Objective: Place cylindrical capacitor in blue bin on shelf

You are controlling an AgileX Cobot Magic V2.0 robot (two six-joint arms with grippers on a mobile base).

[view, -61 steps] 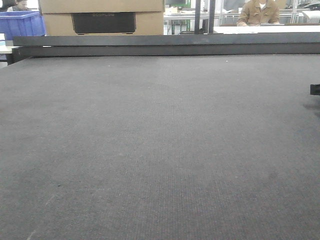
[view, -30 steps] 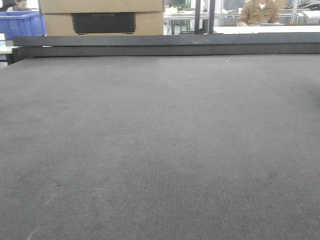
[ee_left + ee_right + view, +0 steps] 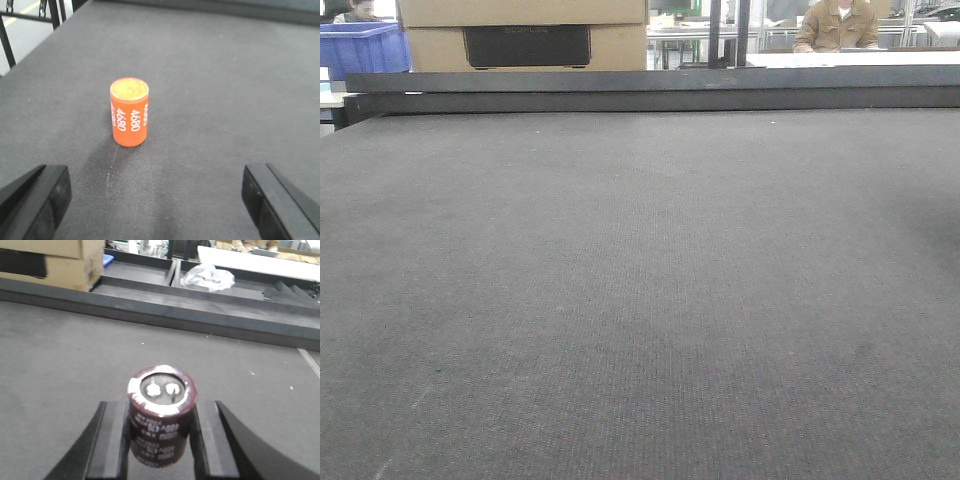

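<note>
A second ago a dark piece of hardware, probably part of the right arm, showed at the right edge of the front view; it is gone now, and that view shows only the bare grey bench [image 3: 640,300]. The likely reason shows in the right wrist view. The cylindrical capacitor [image 3: 161,405], a dark maroon can with two silver terminals on its top, stands upright between the fingers of the right gripper [image 3: 161,432], which pinches it on both sides. Whether its base has left the bench cannot be told. The grasp therefore looks done, and the carry to the bin is what remains. The left gripper [image 3: 157,200] is spread wide and holds nothing. Ahead of it, well clear of both fingers, an orange cylinder marked 4680 [image 3: 129,112] stands on the felt. Neither the steel shelf nor a bin on it appears in any view. A blue crate [image 3: 360,50] stands beyond the far edge of the bench beside a cardboard box [image 3: 525,35], but nothing shows it to be the target. A crumpled plastic bag [image 3: 207,276] lies in a dark tray behind the bench.
</note>
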